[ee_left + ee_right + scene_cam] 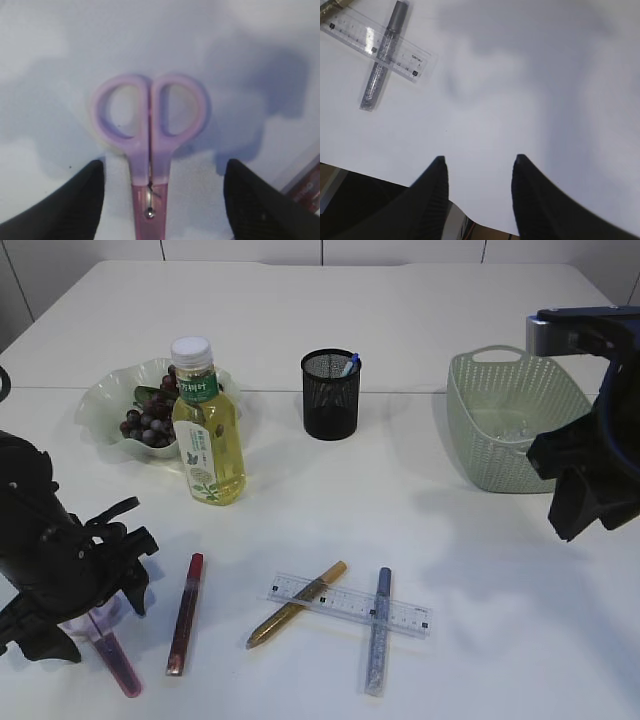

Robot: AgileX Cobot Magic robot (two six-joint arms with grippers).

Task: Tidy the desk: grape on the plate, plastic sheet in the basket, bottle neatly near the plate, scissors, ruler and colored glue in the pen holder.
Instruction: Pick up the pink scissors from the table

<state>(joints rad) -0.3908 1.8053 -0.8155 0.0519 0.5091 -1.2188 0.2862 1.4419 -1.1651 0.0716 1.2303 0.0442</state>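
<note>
The pink-and-lilac scissors (150, 150) lie shut on the table, at the front left in the exterior view (115, 658). My left gripper (165, 162) is open, low over them, with one finger on each side below the handles; it also shows in the exterior view (105, 585). My right gripper (480, 157) is open and empty, raised at the right (575, 510). The clear ruler (350, 605) lies across a gold glue (295, 605) and a silver glue (378, 640). A red glue (185, 615) lies near the scissors. Grapes (148, 422) sit on the green plate (105, 400), with the bottle (207, 430) upright beside it.
The black mesh pen holder (330, 395) stands at the centre back with a blue pen in it. The green basket (515, 420) stands at the back right; a faint clear shape lies inside. The right wrist view shows the ruler (377, 42), the silver glue (385, 55) and the table's front edge.
</note>
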